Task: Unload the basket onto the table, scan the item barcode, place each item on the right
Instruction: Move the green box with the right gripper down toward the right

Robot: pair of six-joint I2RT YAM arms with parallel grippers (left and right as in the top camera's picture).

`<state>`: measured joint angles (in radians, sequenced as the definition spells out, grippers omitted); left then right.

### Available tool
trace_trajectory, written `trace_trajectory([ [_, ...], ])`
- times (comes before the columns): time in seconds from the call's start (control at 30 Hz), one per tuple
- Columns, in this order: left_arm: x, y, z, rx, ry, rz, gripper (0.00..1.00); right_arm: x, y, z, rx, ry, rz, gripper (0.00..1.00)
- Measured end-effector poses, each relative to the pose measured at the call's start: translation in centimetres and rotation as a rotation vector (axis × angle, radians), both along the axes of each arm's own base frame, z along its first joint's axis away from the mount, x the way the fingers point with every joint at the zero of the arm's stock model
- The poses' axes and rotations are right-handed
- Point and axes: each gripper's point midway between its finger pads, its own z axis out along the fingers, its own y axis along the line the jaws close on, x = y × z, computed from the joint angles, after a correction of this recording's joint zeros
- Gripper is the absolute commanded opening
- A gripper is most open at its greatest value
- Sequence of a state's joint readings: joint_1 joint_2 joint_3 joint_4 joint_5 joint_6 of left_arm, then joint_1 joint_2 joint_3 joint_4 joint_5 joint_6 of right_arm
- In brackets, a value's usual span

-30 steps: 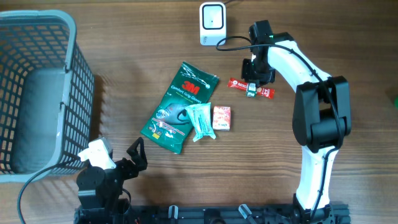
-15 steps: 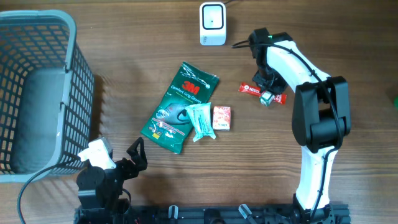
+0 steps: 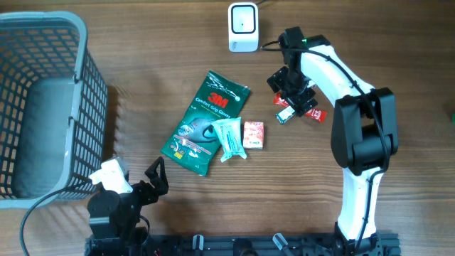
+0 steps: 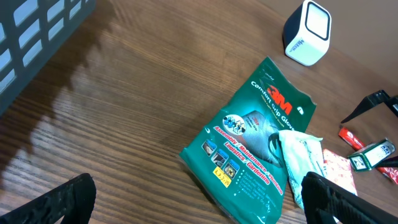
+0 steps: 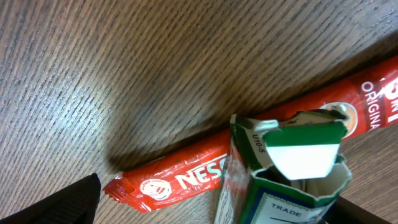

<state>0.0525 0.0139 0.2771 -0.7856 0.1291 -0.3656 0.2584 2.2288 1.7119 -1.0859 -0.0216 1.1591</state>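
Note:
The white barcode scanner (image 3: 242,27) stands at the table's far edge and also shows in the left wrist view as the scanner (image 4: 306,25). My right gripper (image 3: 291,91) hovers open just right of and nearer than it. Under it lie a small green and white box (image 3: 285,116) with an open flap and a red Nescafe sachet (image 3: 318,114). In the right wrist view the box (image 5: 292,168) rests against the sachet (image 5: 180,177), between the wide-apart fingers of the gripper (image 5: 217,208). My left gripper (image 3: 156,176) is open at the near left edge, holding nothing.
A green 3M glove pack (image 3: 206,121), a teal packet (image 3: 231,139) and a small red box (image 3: 254,134) lie mid-table. A grey basket (image 3: 78,43) fills the left side. The scanner's cable runs off the table's far edge.
My right gripper was shut on the small box; it swung right, then back left, and has opened. The box now lies on the table beside the red sachet. Left arm unmoved.

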Motion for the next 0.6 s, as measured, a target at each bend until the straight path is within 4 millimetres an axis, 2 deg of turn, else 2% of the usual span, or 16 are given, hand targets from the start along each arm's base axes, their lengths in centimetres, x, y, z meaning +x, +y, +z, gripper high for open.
trace_trajectory([
  [0.07, 0.0, 0.0, 0.0, 0.000, 0.000, 0.000, 1.00, 0.0, 0.0, 0.0, 0.001, 0.001, 0.001, 0.82],
  [0.2, 0.0, 0.0, 0.0, 0.000, 0.000, 0.000, 1.00, 0.0, -0.4, 0.0, 0.004, 0.003, 0.010, 0.76],
  [0.37, 0.0, 0.0, 0.0, 0.000, 0.000, 0.000, 1.00, -0.1, -3.5, 0.0, 0.000, 0.036, -0.027, 0.74],
  [0.4, 0.0, 0.0, 0.0, 0.000, 0.000, 0.000, 1.00, -0.2, -3.9, 0.0, -0.001, 0.041, -0.030, 0.67],
  [0.47, 0.0, 0.0, 0.0, 0.000, 0.000, 0.000, 1.00, -0.5, -4.4, 0.1, -0.003, 0.056, -0.030, 0.45],
  [0.6, 0.0, 0.0, 0.0, 0.000, 0.000, 0.000, 1.00, -0.8, -4.4, 0.1, -0.004, 0.070, -0.014, 0.07],
])
